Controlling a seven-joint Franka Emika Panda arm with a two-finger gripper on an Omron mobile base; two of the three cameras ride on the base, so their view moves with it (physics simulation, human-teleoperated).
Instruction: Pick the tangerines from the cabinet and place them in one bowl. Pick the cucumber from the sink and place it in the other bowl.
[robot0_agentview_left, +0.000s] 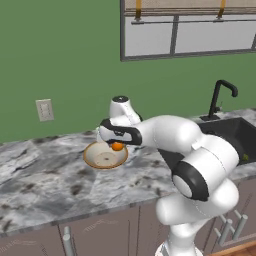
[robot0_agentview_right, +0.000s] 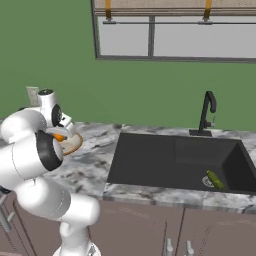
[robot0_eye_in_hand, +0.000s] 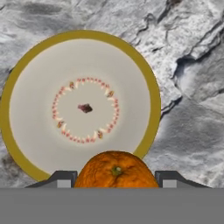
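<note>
A bright orange tangerine (robot0_eye_in_hand: 115, 170) sits between my two fingertips, with my gripper (robot0_eye_in_hand: 115, 179) shut on it. The hand hangs above the near rim of a shallow beige bowl (robot0_eye_in_hand: 35, 109) with an orange-brown rim, which holds nothing. From the left base view the tangerine (robot0_agentview_left: 117, 146) and gripper (robot0_agentview_left: 117, 145) hover just over the bowl (robot0_agentview_left: 97, 159) on the marble counter. In the right base view the tangerine (robot0_agentview_right: 59, 137) peeks out beside the bowl (robot0_agentview_right: 72, 145). A slim green cucumber (robot0_agentview_right: 215, 180) lies in the black sink (robot0_agentview_right: 150, 160) near the drain.
A black faucet (robot0_agentview_right: 206, 115) stands behind the sink (robot0_agentview_left: 235, 132). A wall outlet (robot0_agentview_left: 45, 110) is on the green wall, and a window (robot0_agentview_left: 190, 30) is above. Drawer fronts with metal handles (robot0_agentview_left: 66, 241) run below the marble counter (robot0_agentview_left: 45, 180).
</note>
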